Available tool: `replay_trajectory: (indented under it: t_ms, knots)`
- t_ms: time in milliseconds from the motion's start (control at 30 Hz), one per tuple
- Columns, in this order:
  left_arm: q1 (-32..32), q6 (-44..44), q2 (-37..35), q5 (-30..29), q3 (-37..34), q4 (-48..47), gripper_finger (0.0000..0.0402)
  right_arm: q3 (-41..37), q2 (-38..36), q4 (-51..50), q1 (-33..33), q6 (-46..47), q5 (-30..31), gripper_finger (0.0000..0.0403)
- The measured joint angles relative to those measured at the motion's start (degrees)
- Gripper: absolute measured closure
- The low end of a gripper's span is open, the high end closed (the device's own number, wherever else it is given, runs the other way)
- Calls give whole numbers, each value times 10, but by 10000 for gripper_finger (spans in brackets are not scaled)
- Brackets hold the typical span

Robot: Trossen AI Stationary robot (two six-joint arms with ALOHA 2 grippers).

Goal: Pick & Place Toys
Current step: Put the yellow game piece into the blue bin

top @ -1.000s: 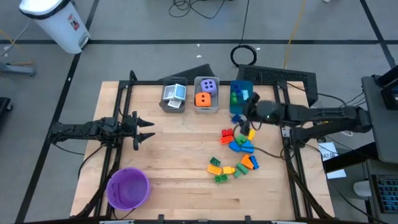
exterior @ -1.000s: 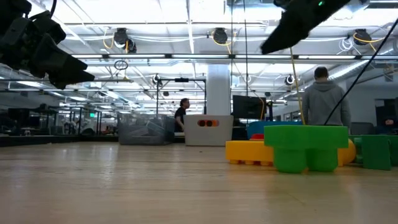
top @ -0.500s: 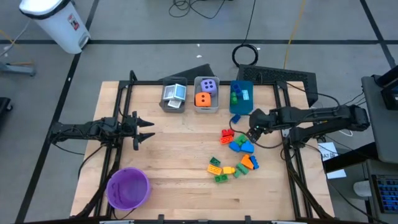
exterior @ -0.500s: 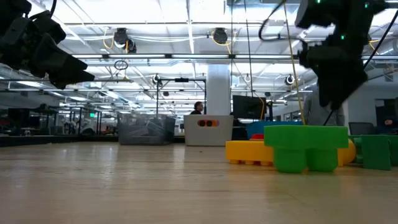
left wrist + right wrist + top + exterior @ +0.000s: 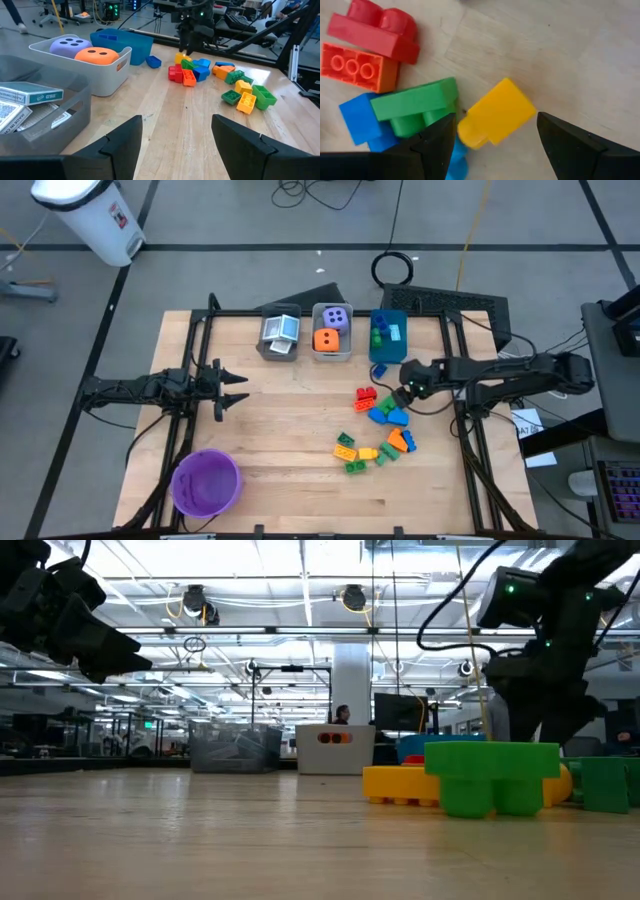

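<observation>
The right arm has drawn back from the blue bin (image 5: 388, 333) and come down, so its fingers (image 5: 402, 393) now hang open over a yellow brick (image 5: 494, 113) at the pile's edge. Behind the surface, a person (image 5: 342, 717) has walked rightward.

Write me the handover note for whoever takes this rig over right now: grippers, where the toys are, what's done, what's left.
Right gripper: open, low over the yellow brick at the loose brick pile, nothing held.
Left gripper: open, empty, waiting at the table's left side.
Done: purple die and orange die share the white bin; cards are in the grey bin; a few bricks lie in the blue bin.
Left: the remaining bricks on the table, probably for the blue bin. The purple bowl is unused.
</observation>
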Motion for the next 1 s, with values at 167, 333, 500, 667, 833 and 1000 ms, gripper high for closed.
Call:
replay_trajectory:
  t_ms: [167, 333, 500, 667, 833, 1000]
  knots:
    - [0, 0, 0, 0, 0, 0, 156, -27, 20, 70, -2, 10, 4, 135]
    - [0, 0, 0, 0, 0, 0, 155, -29, 31, 80, -5, -7, 47, 142]
    - [0, 0, 0, 0, 0, 0, 156, -29, 32, 80, -8, -21, 45, 167]
    - [0, 0, 0, 0, 0, 0, 155, -29, 32, 60, -7, -21, 37, 206]
    - [0, 0, 0, 0, 0, 0, 156, -29, 32, 51, -7, -27, 30, 245]
    - [0, 0, 0, 0, 0, 0, 155, -29, 31, 57, -7, -41, 33, 275]
